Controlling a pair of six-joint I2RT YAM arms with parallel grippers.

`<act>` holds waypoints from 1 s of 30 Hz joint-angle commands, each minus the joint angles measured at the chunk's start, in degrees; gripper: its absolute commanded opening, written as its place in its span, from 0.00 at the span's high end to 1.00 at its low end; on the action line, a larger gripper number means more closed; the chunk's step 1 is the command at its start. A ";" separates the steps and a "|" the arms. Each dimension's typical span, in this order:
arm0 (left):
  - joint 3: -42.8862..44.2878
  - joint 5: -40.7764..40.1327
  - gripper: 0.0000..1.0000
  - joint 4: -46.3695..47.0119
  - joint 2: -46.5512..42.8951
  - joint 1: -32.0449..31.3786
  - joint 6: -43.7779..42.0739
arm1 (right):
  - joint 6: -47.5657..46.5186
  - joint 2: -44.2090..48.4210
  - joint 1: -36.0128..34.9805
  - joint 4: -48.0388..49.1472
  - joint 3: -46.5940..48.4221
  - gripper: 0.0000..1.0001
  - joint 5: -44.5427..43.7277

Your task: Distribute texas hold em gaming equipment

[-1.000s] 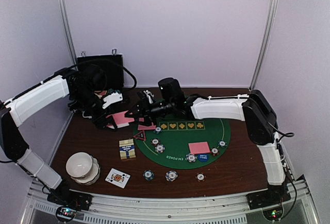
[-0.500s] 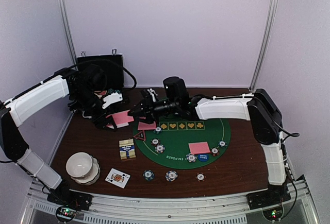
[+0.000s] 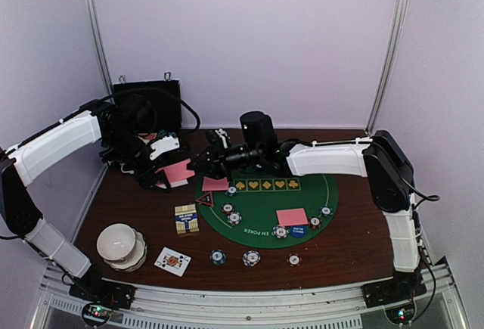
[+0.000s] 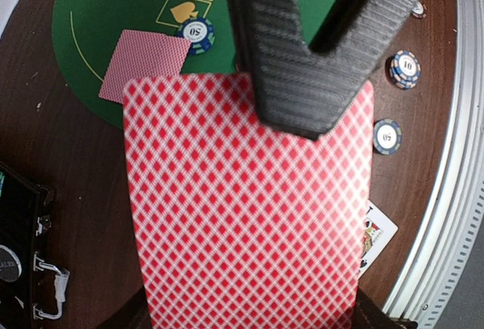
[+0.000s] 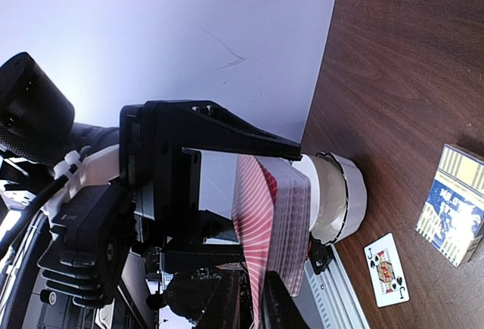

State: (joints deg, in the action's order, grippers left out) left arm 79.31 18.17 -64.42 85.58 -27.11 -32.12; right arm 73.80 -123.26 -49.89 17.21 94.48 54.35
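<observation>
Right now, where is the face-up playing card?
Top view: the face-up card lies flat at the near left, between the white bowl stack and a poker chip.

— What lies on the brown surface point(image 3: 355, 232)?
— A green mat point(image 3: 261, 206), a card box point(image 3: 187, 218), a white bowl stack point(image 3: 121, 244), one face-up card point(image 3: 172, 261) and three chips point(image 3: 251, 258) near the front edge.
— And at the back left?
— A black case point(image 3: 147, 100).
</observation>
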 commanded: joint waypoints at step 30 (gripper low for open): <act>-0.12 -1.45 1.00 2.18 -1.49 0.04 -0.98 | -6.19 8.54 9.27 -6.17 -6.45 1.00 3.99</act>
State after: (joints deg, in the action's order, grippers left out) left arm 79.26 16.69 -63.59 85.56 -27.11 -32.49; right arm 70.11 -119.83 -44.58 11.75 90.85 57.41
